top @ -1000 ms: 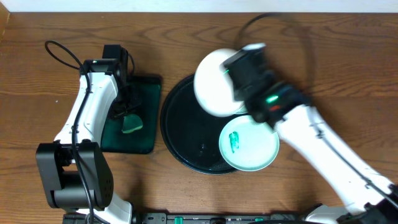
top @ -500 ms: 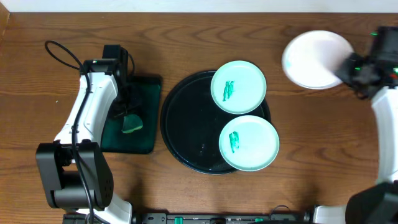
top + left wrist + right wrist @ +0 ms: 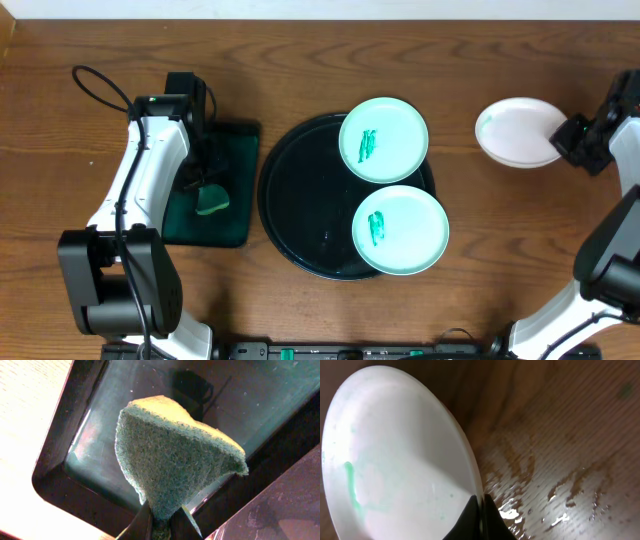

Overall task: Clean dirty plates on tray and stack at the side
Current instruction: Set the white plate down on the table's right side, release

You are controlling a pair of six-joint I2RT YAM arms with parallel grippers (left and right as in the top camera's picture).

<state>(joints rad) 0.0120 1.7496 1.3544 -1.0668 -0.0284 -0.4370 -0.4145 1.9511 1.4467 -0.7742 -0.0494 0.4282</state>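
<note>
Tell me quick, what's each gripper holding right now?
Left gripper: closed on the green sponge.
Right gripper: closed on the rim of the white plate.

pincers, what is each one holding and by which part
The right pincer pinches the white plate by its rim. The left pincer grips the green sponge by its narrow bottom end.

Bare tabletop (image 3: pixel 500 235) lies open between the black tray (image 3: pixel 295 210) at centre and the white plate (image 3: pixel 515 132) at upper right, the upper turquoise plate (image 3: pixel 384 140) and lower turquoise plate (image 3: pixel 400 230) fill the tray's right half, and the left arm (image 3: pixel 150 170) overhangs the green tray (image 3: pixel 238 190) at left.
</note>
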